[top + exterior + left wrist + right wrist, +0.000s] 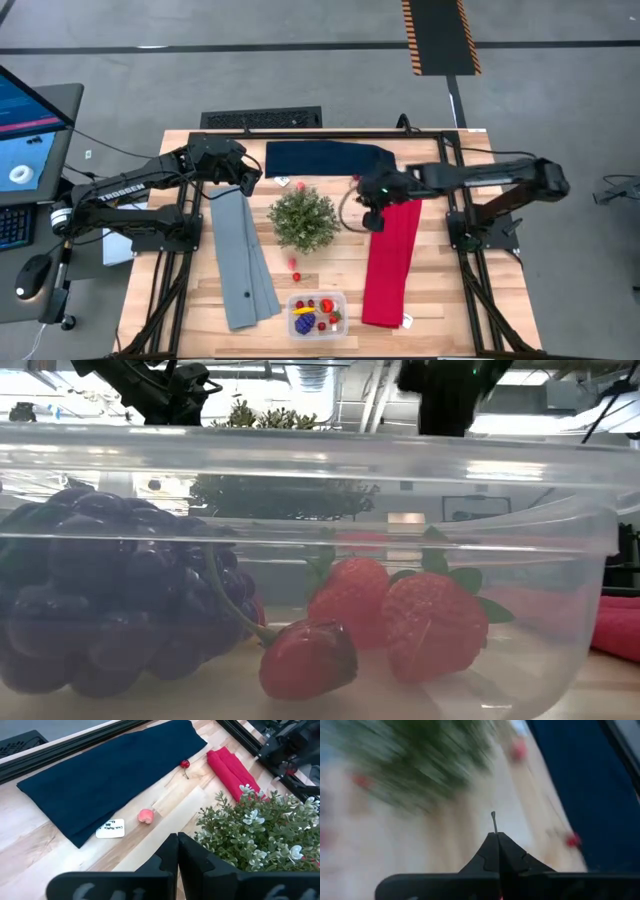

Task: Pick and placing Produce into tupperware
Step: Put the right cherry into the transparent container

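Tupperware [317, 313] sits at the near edge of the table, between the grey cloth [243, 255] and the red cloth [390, 262]. Inside it, the low view shows a purple grape cluster [110, 595] filling one side, two strawberries [400, 620] standing together toward the other side, and a darker red berry [307, 658] lying on the floor of the box in front of them; from above a yellow piece [302, 312] also shows among them.

Loose produce lies outside the box: a small red piece [295, 263] on the bare wood between the green potted plant [303, 220] and the container, a pink piece [145, 816] beside a white label [110, 828] at the edge of the navy cloth [107, 775], and a cherry [185, 764] farther along that same edge. The plant stands in the middle of the table, between the two arms and between the navy cloth and the container.

The right gripper [373, 215] hangs just beside the plant over the upper end of the red cloth, its fingers [498, 851] pressed together on a thin stem [493, 821] that sticks up from the tips. The left gripper [247, 181] waits at the far end of the grey cloth, fingers closed on nothing.
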`<state>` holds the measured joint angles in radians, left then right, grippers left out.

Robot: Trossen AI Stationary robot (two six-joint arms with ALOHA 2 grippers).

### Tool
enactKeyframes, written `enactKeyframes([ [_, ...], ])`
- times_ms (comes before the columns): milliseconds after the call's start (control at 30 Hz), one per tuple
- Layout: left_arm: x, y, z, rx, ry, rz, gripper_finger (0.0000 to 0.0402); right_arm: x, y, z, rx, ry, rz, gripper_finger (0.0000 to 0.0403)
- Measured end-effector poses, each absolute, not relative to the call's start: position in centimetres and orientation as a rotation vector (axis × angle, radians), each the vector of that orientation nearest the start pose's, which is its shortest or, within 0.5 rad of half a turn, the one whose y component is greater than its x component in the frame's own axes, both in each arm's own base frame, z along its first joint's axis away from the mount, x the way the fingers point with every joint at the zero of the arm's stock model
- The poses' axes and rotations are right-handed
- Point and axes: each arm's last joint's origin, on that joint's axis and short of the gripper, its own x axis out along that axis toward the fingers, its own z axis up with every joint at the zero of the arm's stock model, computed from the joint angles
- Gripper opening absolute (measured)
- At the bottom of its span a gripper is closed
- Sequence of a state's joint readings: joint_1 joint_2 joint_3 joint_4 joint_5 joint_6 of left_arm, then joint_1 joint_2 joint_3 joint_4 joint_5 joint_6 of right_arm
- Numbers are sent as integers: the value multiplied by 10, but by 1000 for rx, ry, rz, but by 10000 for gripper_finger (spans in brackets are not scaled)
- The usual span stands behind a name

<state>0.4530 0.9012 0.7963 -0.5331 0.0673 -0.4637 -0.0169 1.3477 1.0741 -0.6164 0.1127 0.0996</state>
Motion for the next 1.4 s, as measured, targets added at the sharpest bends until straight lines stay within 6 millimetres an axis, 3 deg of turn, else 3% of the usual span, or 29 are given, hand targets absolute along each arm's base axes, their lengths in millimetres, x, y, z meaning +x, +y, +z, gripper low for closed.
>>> enactKeyframes([
  [133,166,79,287,-608,526,513,0,277,38,300,40,663,-14,10],
  [233,166,79,287,-608,526,512,0,282,77,304,0,556,68,10],
  [433,166,79,287,-608,526,513,0,303,147,272,-96,466,166,10],
  [533,166,79,287,-608,526,513,0,319,170,250,-129,403,215,10],
  [700,166,79,287,-608,526,512,0,342,185,214,-145,457,199,10],
  [1000,166,79,287,-609,529,513,0,377,205,169,-127,603,181,14],
  [1267,166,79,287,-608,525,513,0,398,215,158,-134,730,154,10],
  [1400,166,79,287,-608,526,513,0,403,217,162,-42,735,203,23],
])
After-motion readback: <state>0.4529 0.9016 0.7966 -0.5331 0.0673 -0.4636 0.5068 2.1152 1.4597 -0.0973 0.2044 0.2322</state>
